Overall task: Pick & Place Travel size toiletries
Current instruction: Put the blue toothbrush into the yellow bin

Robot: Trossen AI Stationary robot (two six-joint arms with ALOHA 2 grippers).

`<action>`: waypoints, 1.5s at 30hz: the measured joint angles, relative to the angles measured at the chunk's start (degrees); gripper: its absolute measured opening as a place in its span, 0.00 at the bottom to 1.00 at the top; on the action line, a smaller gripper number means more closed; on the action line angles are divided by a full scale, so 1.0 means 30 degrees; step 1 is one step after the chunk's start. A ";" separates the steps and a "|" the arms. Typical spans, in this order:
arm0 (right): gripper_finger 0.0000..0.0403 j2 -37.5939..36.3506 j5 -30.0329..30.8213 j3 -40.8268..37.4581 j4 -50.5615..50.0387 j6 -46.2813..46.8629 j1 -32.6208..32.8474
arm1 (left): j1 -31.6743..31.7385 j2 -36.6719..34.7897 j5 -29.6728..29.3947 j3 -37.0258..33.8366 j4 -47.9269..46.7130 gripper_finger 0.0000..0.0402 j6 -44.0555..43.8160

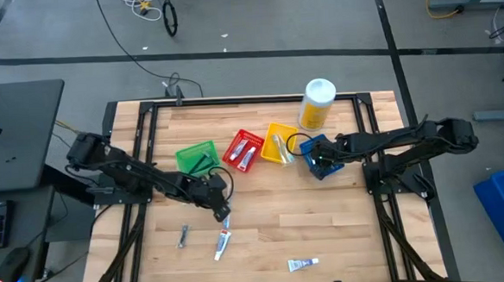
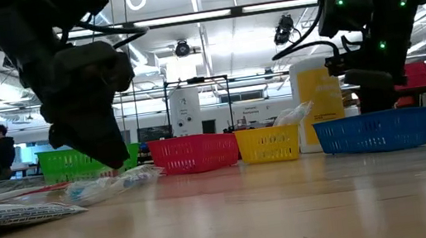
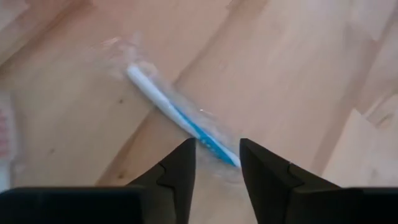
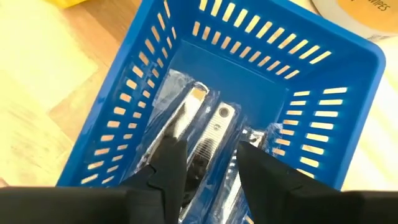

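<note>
A clear-wrapped toothbrush with a white and blue handle (image 3: pixel 166 106) lies flat on the wooden table, also seen in the high view (image 1: pixel 223 240). My left gripper (image 3: pixel 214 146) is open, low over the table, with its fingers on either side of the toothbrush's blue end. My right gripper (image 4: pixel 211 149) is open and reaches down into the blue bin (image 4: pixel 130 93), over wrapped silvery items (image 4: pixel 214 127) lying on the bin's floor. A small dark item (image 1: pixel 183 237) and a white toothpaste tube (image 1: pixel 302 263) lie on the table near its front edge.
Green (image 1: pixel 197 158), red (image 1: pixel 244 149), yellow (image 1: pixel 278 144) and blue (image 1: pixel 320 168) bins stand in a row across the table's middle. A tall yellow bottle with a white cap (image 1: pixel 317 103) stands behind them. Wood with a few items on it lies between the bins and the front edge.
</note>
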 joint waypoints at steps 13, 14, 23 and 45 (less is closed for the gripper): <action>0.39 0.0000 -0.0150 -0.0007 0.0417 0.0015 0.0000 | 0.0031 0.1689 -0.0007 0.0001 0.1061 0.47 -0.0361; 0.39 0.0000 -0.0167 -0.0007 0.0423 0.0015 0.0000 | 0.0066 0.1849 -0.0134 0.0055 0.1302 0.47 -0.0357; 0.39 0.0000 -0.0196 -0.0007 0.0689 -0.0036 0.0000 | 0.0455 0.1845 -0.0621 0.0015 0.1292 0.29 0.0553; 0.40 0.0000 -0.0563 -0.0007 0.0762 -0.0205 0.0000 | 0.0663 0.1859 -0.1050 0.4414 0.0501 0.01 0.2101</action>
